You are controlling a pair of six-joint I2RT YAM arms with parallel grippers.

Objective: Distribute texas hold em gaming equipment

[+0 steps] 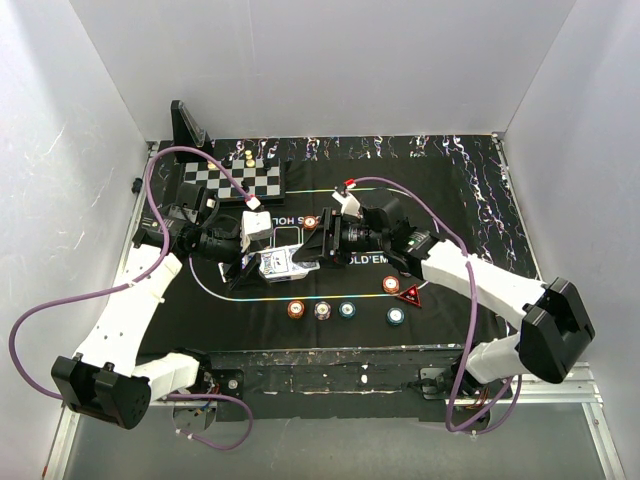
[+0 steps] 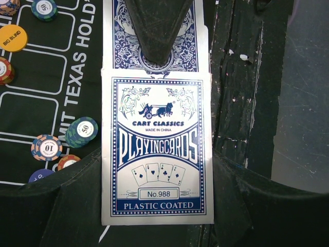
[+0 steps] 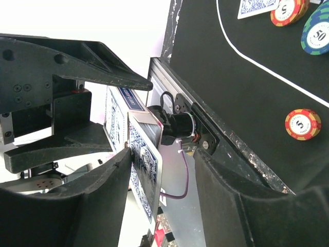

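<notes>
Card box (image 2: pixel 157 128): blue-and-white tuck box of playing cards, held up over the mat (image 2: pixel 51 92) at mid-table, between the two arms.
Left gripper (image 2: pixel 157 164): clenched on the box, one finger on each long side edge, low on the printed face.
Right gripper (image 3: pixel 162 157): jaws stand apart astride the box's far end. One finger lies close by the card stock and the other is clear of it (no pinch that I can make out).
Protruding card (image 2: pixel 121 36): blue-backed, slid partway out of the box top and partly hidden by a finger of the right gripper.
Handling: light, thin cardboard that would likely buckle under a hard squeeze. The coated cards are probably slick and bendy, so several may slide out together.
Where to hold: the box by its narrow edges, and a card by its flat faces near the free end.
Chips (image 2: pixel 81 131): lying on the mat to one side, apart from the box.
</notes>
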